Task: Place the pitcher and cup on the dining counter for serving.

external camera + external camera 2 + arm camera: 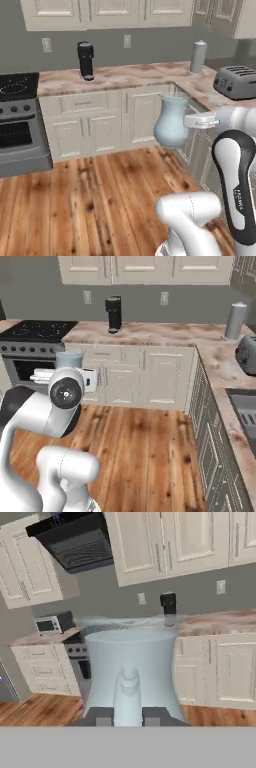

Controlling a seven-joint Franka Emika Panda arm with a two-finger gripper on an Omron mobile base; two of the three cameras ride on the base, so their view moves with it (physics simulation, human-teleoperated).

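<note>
Pale blue-grey glossy pitcher [171,126], bulbous belly, narrower neck, flared rim: held upright in mid-air above the wood-plank floor [90,200], clear of every surface. In the left base view it hangs at 3 o'clock from centre, in front of the cream corner cabinets [140,115]; in the right base view its rim [69,360] shows just above the white arm's dark-jointed wrist.

Claw [129,717], two dark fingers: clamped on the pitcher's handle, one fingertip [104,718] on each side of it, seen in the hand view.

Marbled reddish-brown and cream stone counter [130,75]: runs along the back wall and turns the corner at 2 o'clock. It carries a black cylindrical appliance [86,60], a grey upright cylinder [198,57] and a silver toaster [235,82].

Black stove [20,120]: at 9 o'clock.
</note>
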